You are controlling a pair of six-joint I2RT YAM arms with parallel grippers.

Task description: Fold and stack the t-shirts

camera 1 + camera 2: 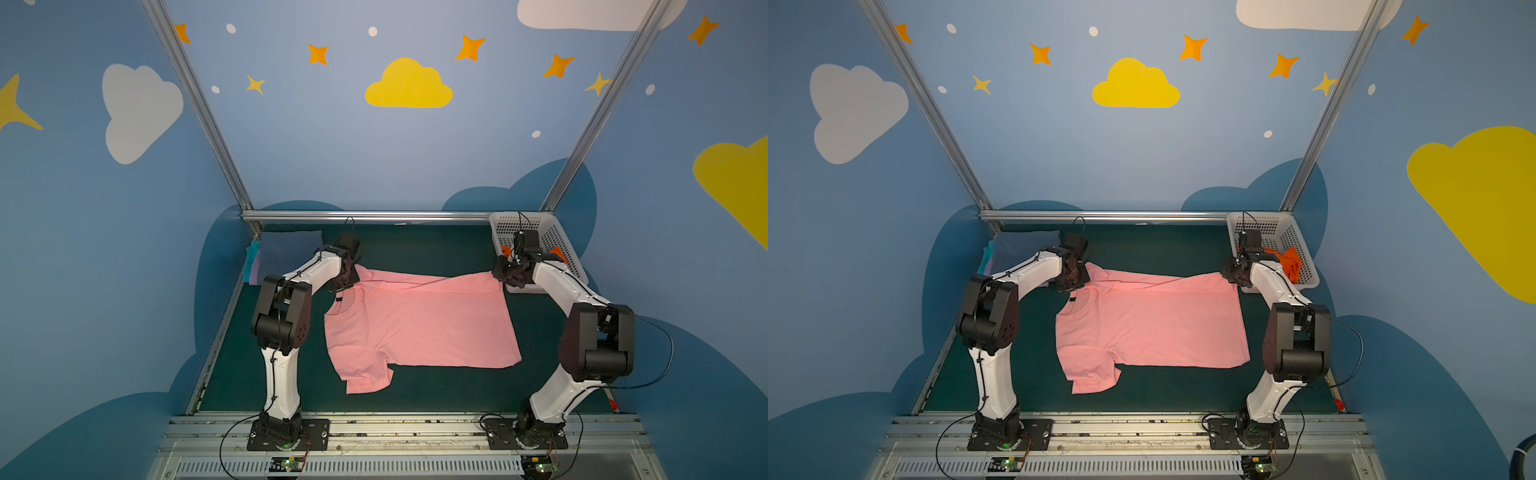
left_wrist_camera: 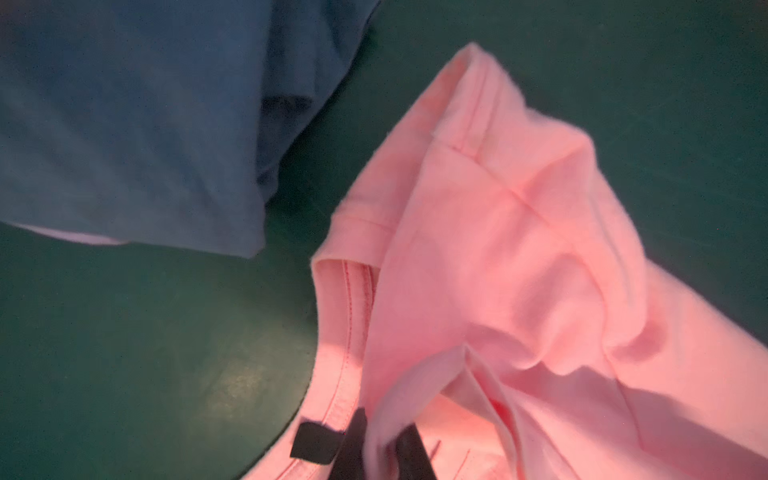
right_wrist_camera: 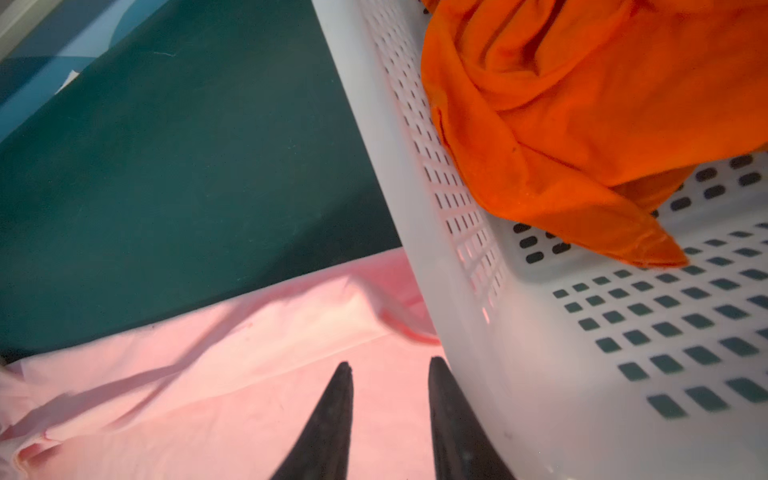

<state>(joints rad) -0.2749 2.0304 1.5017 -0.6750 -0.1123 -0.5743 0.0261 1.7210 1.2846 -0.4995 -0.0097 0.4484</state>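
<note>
Currently the pink t-shirt point(image 1: 419, 328) lies spread across the ctr of the green worktop point(image 1: 415, 249) in both top views, neck end twd the left arm and hem end twd the right arm. A long crease runs along its far edge btwn the two tools. One short sleeve lies flat at the near-left corner, and the small dark neck label point(image 2: 313, 442) shows at the collar. Left tool point(image 2: 382, 432) sits at the far collar/shoulder corner, fingers nearly together w/ a raised fold of the pink cloth pinched btwn them. Right tool point(image 3: 390, 365) is at the far hem corner, right beside the wall of the white basket point(image 3: 457, 374). Its fingers stand clearly apart w/ nothing btwn them, the pink cloth flat underneath. Inside the basket, at the far-right corner of the worktop, an orange t-shirt point(image 3: 582, 104) lies crumpled. At the far-left corner a folded slate-blue t-shirt point(image 1: 291, 249) tops a small stack. Teal and lavender edges peek out below it on the left side, just beside the pink shirt's collar but not touching it.
</note>
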